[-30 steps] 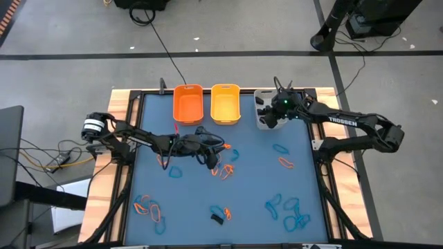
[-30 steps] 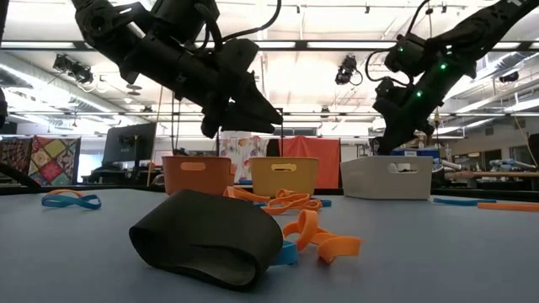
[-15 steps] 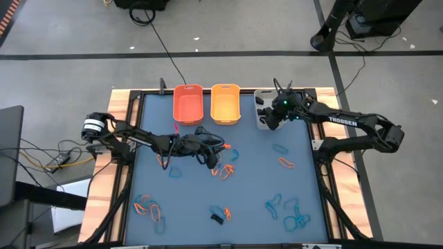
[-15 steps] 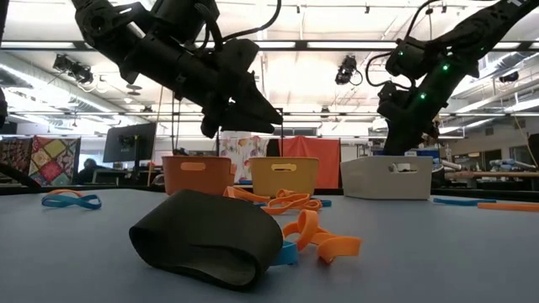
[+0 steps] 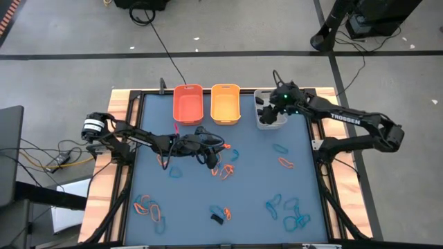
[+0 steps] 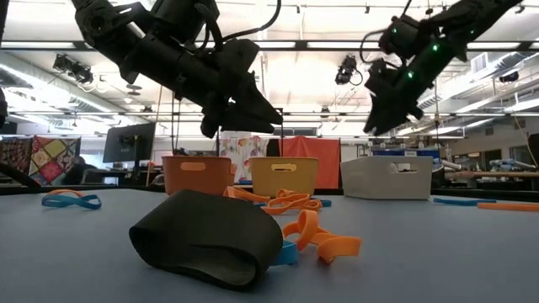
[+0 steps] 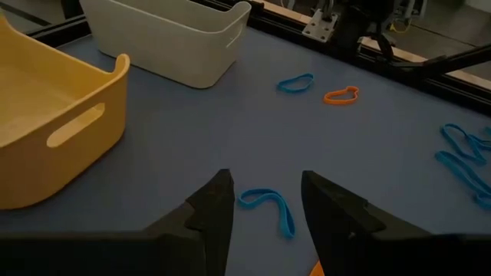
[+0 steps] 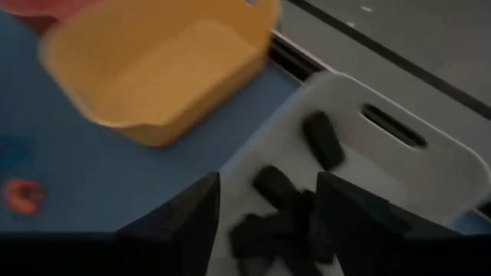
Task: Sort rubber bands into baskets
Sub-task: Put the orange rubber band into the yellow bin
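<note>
Below right jaws (image 8: 265, 207) — black bands (image 8: 285, 201) in grey basket (image 8: 399, 165).

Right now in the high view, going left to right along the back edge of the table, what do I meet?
Orange basket → yellow-orange basket → grey-white basket, with the open right gripper over it.
</note>
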You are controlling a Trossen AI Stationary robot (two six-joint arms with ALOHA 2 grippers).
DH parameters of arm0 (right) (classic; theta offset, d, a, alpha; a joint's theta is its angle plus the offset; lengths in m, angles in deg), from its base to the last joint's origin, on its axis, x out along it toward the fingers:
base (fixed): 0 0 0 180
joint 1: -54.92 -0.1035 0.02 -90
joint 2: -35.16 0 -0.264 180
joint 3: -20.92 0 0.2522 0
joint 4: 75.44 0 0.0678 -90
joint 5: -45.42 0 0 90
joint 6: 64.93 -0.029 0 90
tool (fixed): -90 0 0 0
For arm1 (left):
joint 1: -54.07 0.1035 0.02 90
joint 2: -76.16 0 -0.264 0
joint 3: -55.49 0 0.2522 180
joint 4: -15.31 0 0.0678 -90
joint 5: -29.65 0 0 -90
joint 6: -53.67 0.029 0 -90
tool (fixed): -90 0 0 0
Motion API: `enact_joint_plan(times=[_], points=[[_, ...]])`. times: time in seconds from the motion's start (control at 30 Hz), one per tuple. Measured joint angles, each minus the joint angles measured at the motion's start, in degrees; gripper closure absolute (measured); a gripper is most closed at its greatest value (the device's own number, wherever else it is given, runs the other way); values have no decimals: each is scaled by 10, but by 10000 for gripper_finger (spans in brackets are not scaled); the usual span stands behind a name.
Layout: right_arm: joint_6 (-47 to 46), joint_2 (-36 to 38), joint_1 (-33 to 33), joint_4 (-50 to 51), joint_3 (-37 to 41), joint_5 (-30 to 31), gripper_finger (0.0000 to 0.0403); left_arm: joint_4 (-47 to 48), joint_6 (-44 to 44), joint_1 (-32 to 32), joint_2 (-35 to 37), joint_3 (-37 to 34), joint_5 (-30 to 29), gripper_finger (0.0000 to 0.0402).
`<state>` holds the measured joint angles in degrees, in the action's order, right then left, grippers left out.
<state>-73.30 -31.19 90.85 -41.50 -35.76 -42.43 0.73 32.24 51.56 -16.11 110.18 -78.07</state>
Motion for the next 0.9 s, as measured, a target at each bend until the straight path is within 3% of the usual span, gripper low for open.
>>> enact_joint_plan(times=[0.2,0.33,0.73,0.9], points=[[4,0,-57,0,-21,-77,195,1,0,0,0,0,0,243],[-2,0,-108,1,-21,-97,206,1,0,0,0,0,0,243],[-54,0,-237,71,-21,-95,216,15,0,3,-16,0,27,243],[-76,0,-297,107,-11,-14,220,13,24,3,-70,17,30,243]])
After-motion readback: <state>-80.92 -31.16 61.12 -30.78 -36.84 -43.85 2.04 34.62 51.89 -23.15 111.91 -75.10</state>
